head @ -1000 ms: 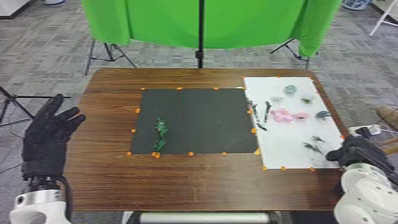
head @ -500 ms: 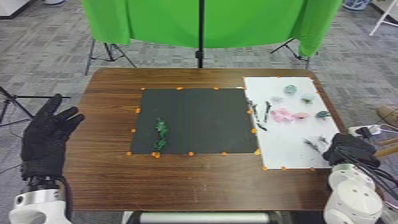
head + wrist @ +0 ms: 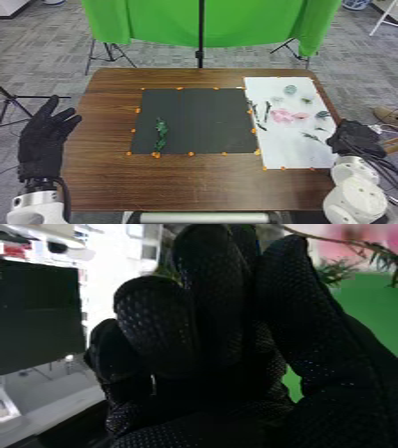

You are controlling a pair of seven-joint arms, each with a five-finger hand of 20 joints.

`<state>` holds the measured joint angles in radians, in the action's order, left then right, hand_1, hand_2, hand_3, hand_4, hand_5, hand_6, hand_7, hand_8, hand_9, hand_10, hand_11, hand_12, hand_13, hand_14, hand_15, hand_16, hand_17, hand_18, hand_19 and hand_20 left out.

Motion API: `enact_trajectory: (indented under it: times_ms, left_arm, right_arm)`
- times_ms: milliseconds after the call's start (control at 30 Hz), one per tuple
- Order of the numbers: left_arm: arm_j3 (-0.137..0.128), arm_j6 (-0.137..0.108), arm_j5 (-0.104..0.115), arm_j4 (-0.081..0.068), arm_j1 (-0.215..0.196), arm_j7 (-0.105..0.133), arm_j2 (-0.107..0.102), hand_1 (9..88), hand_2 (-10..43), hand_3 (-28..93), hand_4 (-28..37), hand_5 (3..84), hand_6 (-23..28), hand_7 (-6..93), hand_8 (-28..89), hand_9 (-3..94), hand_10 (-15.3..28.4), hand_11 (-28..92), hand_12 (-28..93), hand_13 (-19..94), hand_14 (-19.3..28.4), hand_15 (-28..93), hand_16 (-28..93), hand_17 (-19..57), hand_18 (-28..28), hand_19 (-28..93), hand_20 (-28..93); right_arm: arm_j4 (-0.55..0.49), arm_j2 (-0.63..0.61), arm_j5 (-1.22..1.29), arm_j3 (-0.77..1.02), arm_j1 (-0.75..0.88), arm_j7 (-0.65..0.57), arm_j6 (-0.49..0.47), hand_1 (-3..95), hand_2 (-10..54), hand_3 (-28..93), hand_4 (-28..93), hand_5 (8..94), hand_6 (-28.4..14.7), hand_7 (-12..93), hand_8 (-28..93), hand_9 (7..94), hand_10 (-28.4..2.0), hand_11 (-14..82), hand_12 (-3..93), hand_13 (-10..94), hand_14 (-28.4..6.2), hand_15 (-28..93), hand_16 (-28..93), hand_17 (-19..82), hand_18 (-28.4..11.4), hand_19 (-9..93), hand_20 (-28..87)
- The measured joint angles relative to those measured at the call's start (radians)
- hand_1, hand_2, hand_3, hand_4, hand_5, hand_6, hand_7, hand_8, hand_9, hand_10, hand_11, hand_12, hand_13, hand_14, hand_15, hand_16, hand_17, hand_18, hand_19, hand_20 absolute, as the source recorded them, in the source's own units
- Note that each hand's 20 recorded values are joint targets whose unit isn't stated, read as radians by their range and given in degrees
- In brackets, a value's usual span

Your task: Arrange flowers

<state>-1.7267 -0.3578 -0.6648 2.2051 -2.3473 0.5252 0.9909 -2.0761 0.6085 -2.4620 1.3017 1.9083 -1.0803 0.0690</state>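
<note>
Head view down over the table (image 3: 191, 182), right wrist view close-up

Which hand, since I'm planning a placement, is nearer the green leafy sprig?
Left. The left hand is left of the green leafy sprig, beside the table; the right hand is farther, right of it, by the white sheet.

A green cloth (image 3: 147, 20) hangs behind a black pole (image 3: 201, 37) over grey flooring (image 3: 164, 57).

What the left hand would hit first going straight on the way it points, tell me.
Probably nothing near: in the head view, the left hand points forward beside the table, and the way looks free. A black stand crosses near its fingertips, likely farther off, but depth is unclear.
</note>
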Motion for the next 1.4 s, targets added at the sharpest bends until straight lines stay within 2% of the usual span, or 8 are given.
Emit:
enact_trajectory:
  times_ms: [133,300,500,667,800,1033,1200,1400]
  left_arm:
    - [-0.011,-0.008,0.002,0.014,-0.020,0.004,-0.003,24.6,8.2,75,-23.2,34.8,6.9,10.1,-8,33.8,19.1,30,15,22,23.8,56,-6,-9.4,20.8,45,30]
    - [-0.037,-0.026,0.007,0.035,-0.059,0.013,-0.015,24.7,8.2,75,-23.0,34.8,6.9,10.2,-8,33.8,19.1,30,14,22,23.8,56,-6,-9.4,20.8,45,30]
    - [-0.057,-0.031,0.000,0.048,-0.073,-0.004,-0.010,24.8,8.2,75,-22.8,34.8,6.9,10.3,-8,33.8,19.1,30,15,22,23.9,56,-6,-9.4,20.8,45,30]
    - [-0.067,-0.035,-0.011,0.061,-0.071,-0.021,-0.009,24.9,8.1,75,-22.7,34.8,6.9,10.4,-8,33.8,19.1,30,15,23,23.8,56,-6,-9.4,20.8,45,30]
    - [-0.068,-0.038,-0.017,0.071,-0.071,-0.021,-0.012,25.9,8.4,76,-22.0,34.9,6.8,10.5,-8,33.9,19.2,30,14,23,23.8,56,-6,-9.3,20.8,45,30]
    - [-0.061,-0.037,-0.032,0.071,-0.046,-0.042,-0.014,26.2,8.5,76,-21.1,35.0,6.9,10.4,-8,34.1,19.2,30,14,23,23.8,56,-6,-9.3,20.8,45,30]
    - [-0.051,-0.034,-0.039,0.068,-0.017,-0.050,-0.015,26.0,8.2,76,-21.0,35.1,7.0,10.4,-8,34.0,19.1,30,14,23,23.8,56,-6,-9.3,20.8,45,30]
    - [-0.050,-0.030,-0.039,0.068,-0.015,-0.050,-0.019,25.9,8.2,76,-21.1,35.1,7.0,10.4,-8,34.0,19.1,30,14,23,23.8,56,-6,-9.3,20.8,45,30]
  right_arm:
    - [-0.072,0.009,0.015,-0.047,-0.063,0.035,0.000,54.6,-9.5,68,-28,92.4,0.0,16,3,93.7,-10.9,37.0,18.4,86,-8.2,66,17,50,-23.2,93,48]
    - [-0.088,0.077,0.098,-0.284,-0.301,0.136,-0.008,54.1,-9.5,68,-28,92.5,-0.2,17,4,93.7,-10.8,38.5,18.4,87,-8.5,67,18,50,-23.3,93,48]
    - [0.038,0.287,0.157,-0.527,-0.565,0.232,-0.069,53.6,-9.5,68,-28,93.0,-0.3,17,4,93.7,-10.9,39.8,18.0,86,-8.9,68,18,50,-23.6,93,50]
    - [0.144,0.461,0.146,-0.630,-0.698,0.267,-0.210,52.4,-9.5,69,-28,93.1,-0.1,18,5,93.7,-10.9,40.8,17.9,86,-9.0,68,18,50,-23.8,93,51]
    - [0.205,0.567,0.127,-0.687,-0.760,0.274,-0.243,50.2,-9.5,69,-26,93.4,-0.1,19,6,93.7,-11.2,42.1,18.1,86,-9.3,69,18,50,-23.8,93,52]
    - [0.296,0.675,0.045,-0.728,-0.766,0.279,-0.297,45.9,-5.5,72,-25,93.7,0.3,19,2,93.7,-11.6,44.1,17.1,87,-9.9,70,18,52,-24.7,93,54]
    - [0.352,0.675,0.015,-0.778,-0.777,0.256,-0.328,44.8,-3.7,73,-24,93.7,0.2,20,0,93.7,-11.8,44.4,16.8,88,-10.3,70,18,52,-25.1,93,55]
    - [0.359,0.659,-0.007,-0.783,-0.775,0.235,-0.377,42.8,-1.2,74,-21,93.7,0.4,24,-5,93.7,-12.0,49.2,15.2,89,-11.0,72,18,54,-25.6,93,59]
